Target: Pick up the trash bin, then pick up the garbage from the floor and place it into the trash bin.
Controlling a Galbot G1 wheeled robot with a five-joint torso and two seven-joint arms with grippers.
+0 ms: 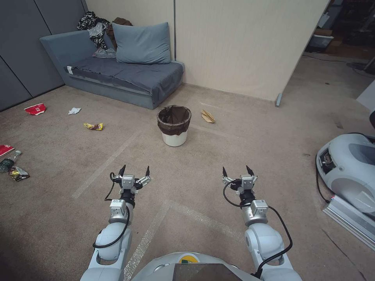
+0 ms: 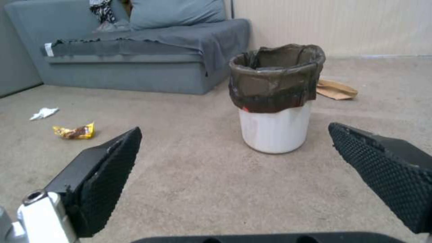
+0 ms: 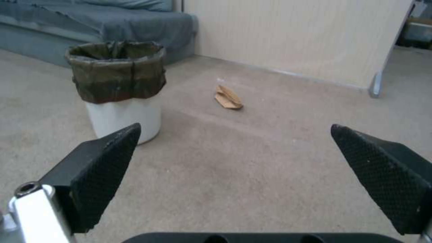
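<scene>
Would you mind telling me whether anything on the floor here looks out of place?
Yes: litter lies loose on the carpet rather than in the upright trash bin. A brown paper bag sits just beside the bin; a gold wrapper, white tissue and red cup lie toward the sofa.

Sofa (image 1: 117, 76): low blue-grey daybed against the far wall, a dark grey cover draped over its seat.
Cushion (image 1: 142, 43): large blue-grey pillow leaning upright at the back of the sofa.
Clothes (image 1: 93, 27): a crumpled black-and-white patterned heap in the sofa's back corner, beside the cushion.
Partition (image 1: 242, 43): pale beige panel wall behind the sofa, ending at a grey foot.
Machine (image 1: 347, 168): rounded white and grey housing at the right edge, with a black cable.
</scene>
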